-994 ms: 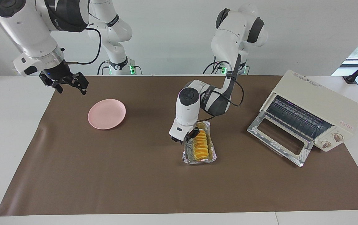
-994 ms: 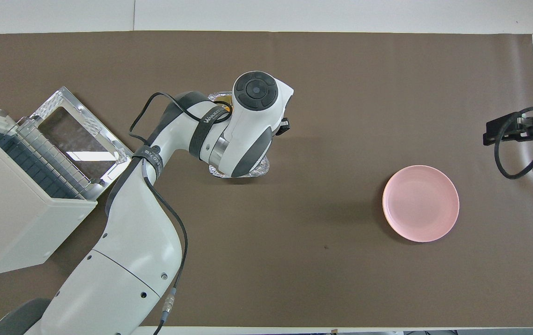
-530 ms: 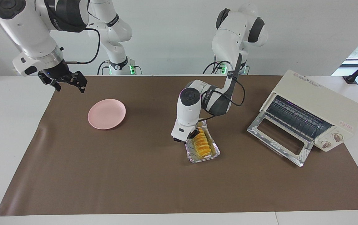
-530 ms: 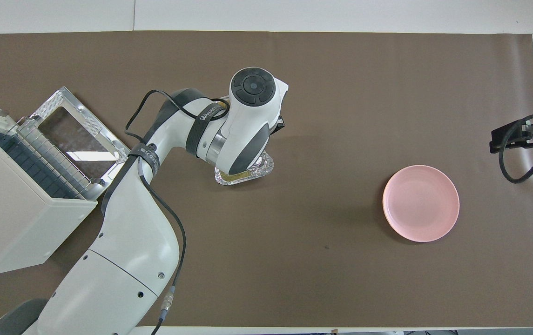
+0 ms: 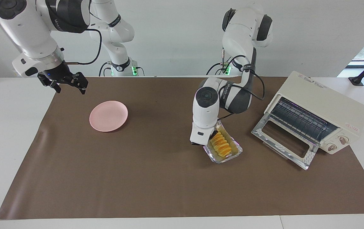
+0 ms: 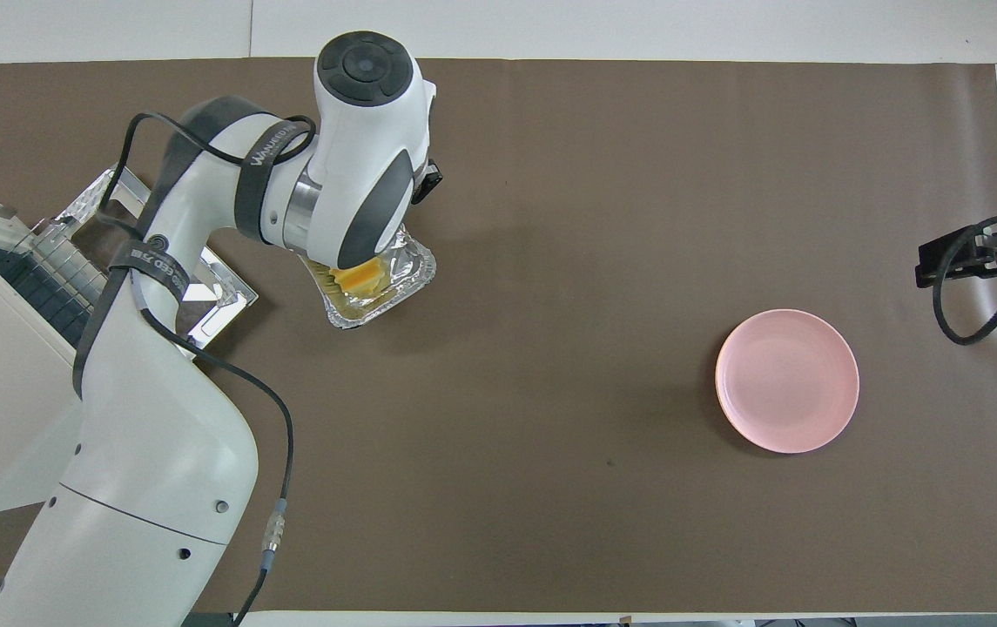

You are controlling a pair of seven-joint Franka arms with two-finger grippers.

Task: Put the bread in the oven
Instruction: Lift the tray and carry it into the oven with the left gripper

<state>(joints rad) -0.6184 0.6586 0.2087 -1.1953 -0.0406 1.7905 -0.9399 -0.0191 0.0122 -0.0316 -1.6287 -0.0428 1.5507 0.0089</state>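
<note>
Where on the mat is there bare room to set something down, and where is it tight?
Bare: the stretch between the pink plate and the foil tray, and the whole strip along the mat edge farthest from the robots. Crowded: the oven end, where the left gripper, shut on the tray holding the bread, nears the open door.

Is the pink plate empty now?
Yes, the pink plate holds nothing; the bread lies in the foil tray.
</note>
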